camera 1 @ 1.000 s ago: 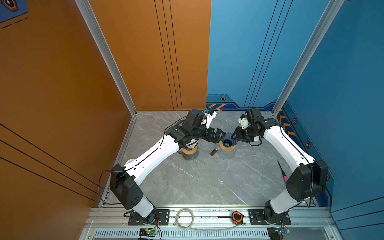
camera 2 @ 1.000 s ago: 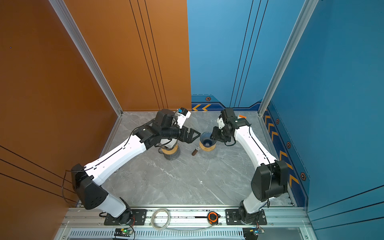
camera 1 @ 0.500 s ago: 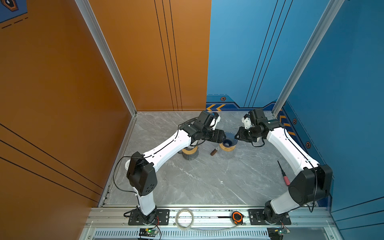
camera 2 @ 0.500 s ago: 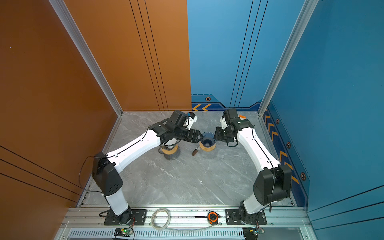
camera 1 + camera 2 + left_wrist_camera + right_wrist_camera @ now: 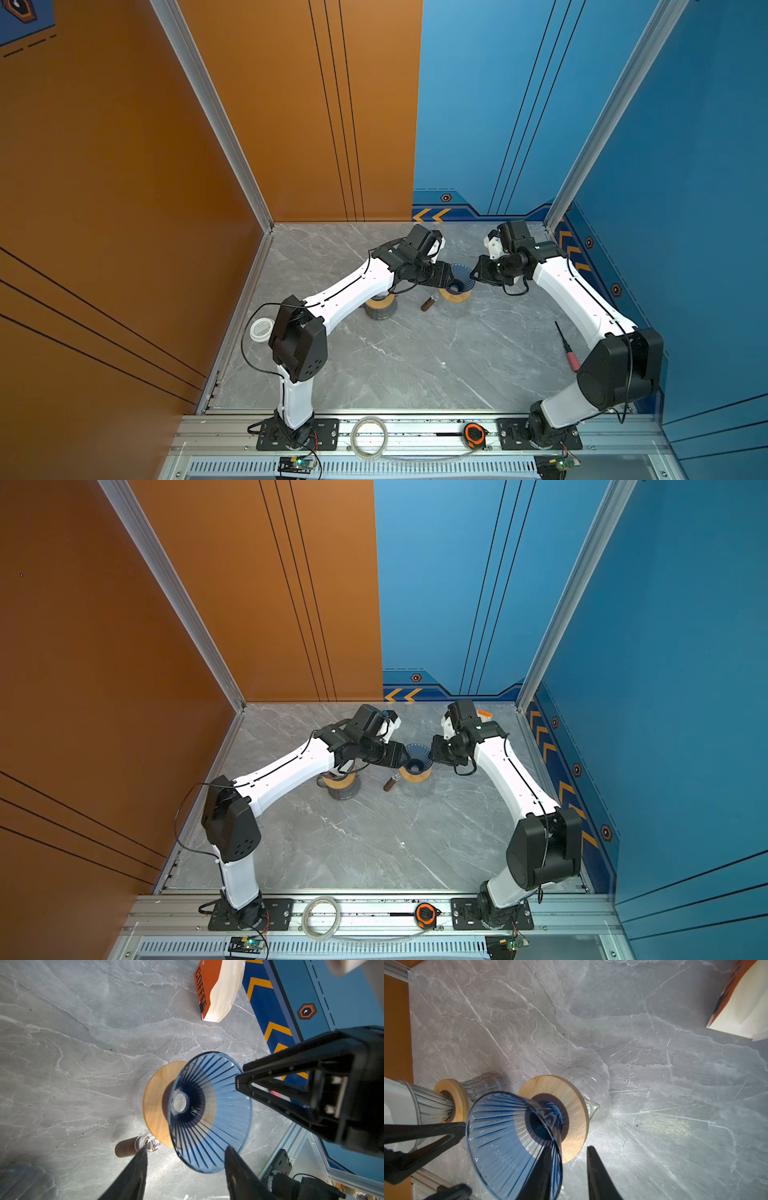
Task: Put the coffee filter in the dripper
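Note:
The blue ribbed glass dripper (image 5: 460,281) (image 5: 417,757) sits on a wooden collar (image 5: 154,1103) atop a clear glass carafe (image 5: 593,1093). My left gripper (image 5: 186,1150) (image 5: 450,279) is open at the dripper's left rim, which lies between its fingers. My right gripper (image 5: 569,1147) (image 5: 478,274) is open astride the right rim. One of its fingers shows through the glass inside the cone, and the other stands outside, clear of the rim. White coffee filters (image 5: 223,989) (image 5: 741,1003) lie in an orange COFFEE sleeve (image 5: 484,714) near the back wall. Neither gripper holds one.
A clear ribbed dripper (image 5: 425,1103) with white inside stands on a second wooden collar, under the left forearm (image 5: 380,306). A brown-handled piece (image 5: 429,302) lies beside the carafe. A white lid (image 5: 261,330) lies at the left edge. A red-handled screwdriver (image 5: 567,351) lies at the right.
My left arm swung right until its gripper reached the blue dripper's rim, and its jaws narrowed. The right gripper's jaws narrowed a little at the opposite rim. The dripper stayed put.

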`<state>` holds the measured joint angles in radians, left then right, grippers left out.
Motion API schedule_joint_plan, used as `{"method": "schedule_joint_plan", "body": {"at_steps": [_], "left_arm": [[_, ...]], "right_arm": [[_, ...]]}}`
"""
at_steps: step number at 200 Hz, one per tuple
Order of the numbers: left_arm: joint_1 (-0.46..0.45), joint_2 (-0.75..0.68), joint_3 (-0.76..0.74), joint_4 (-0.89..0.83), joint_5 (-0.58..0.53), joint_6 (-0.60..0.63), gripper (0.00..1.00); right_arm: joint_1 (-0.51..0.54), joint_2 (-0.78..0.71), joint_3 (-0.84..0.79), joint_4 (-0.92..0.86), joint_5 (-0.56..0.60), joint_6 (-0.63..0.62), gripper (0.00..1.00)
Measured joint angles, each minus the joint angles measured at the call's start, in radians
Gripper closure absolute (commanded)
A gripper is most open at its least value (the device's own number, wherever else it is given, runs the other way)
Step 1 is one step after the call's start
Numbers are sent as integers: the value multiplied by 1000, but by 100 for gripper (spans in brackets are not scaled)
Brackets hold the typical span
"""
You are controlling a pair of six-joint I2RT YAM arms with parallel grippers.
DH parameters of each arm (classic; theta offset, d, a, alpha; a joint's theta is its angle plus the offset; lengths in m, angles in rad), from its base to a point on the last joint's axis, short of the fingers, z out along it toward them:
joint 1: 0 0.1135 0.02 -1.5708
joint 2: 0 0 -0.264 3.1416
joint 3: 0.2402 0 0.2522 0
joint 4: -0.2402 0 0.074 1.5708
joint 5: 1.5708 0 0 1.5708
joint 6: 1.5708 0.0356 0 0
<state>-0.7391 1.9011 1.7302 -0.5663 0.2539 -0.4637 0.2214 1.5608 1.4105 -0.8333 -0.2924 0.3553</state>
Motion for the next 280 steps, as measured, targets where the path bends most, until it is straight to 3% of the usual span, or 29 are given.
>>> {"method": "schedule_joint_plan", "body": {"at_steps": [183, 280], "left_arm": [[7, 72, 55, -8, -18, -17, 64], [26, 73, 55, -7, -13, -12, 74]], "right_arm": [[3, 12, 0, 26, -21, 0, 90], [16, 14, 0, 34, -25, 1, 93]]}}
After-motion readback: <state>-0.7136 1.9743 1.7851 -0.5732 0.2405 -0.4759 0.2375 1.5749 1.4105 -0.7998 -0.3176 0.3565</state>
